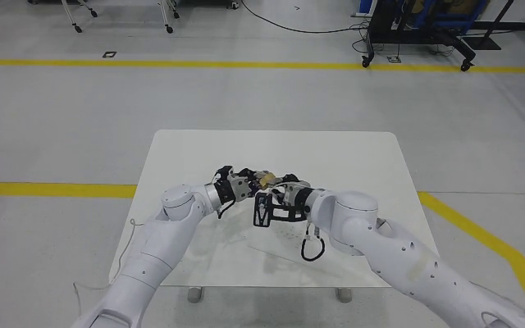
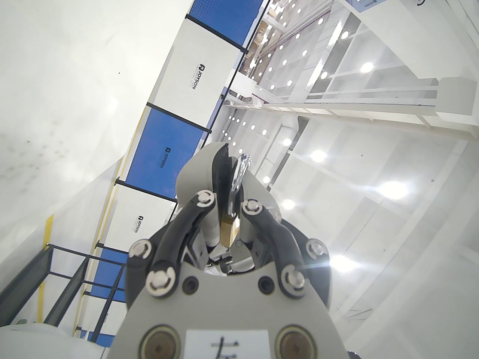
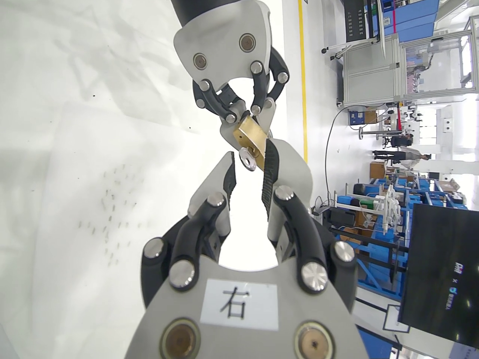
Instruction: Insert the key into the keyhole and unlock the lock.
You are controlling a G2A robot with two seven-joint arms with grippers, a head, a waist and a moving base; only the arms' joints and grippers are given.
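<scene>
Top view, left to right: the left gripper (image 1: 256, 179) sits just left of frame centre above the table (image 1: 180, 156). It is clamped on the brass lock (image 1: 265, 177), which is held off the surface. The right gripper (image 3: 250, 151) comes in from the right, nose to nose with the left one.

Left wrist view: the lock body is pinched between the two pads, and the chrome shackle (image 2: 239, 171) points away from the camera. Can't tell if the shackle is latched.

Right wrist view: the lock is at centre frame and its long axis slants from upper left to lower right. The key (image 3: 247, 158) is at its lower end and looks already seated, with no blade visible. Its round head pokes straight toward the right gripper.

The right jaws are spread, one finger on each side of the key head. The right-hand pad is at or just beside the lock's corner, and the left-hand pad is apart from the key.

Judgement: insertion looks done, and what remains is pinching the head and twisting. The right arm is the one lined up for that, since the key axis is roughly in line with that gripper. The head's flat face is turned toward the camera, so the pads may close on its rim and slip.
</scene>
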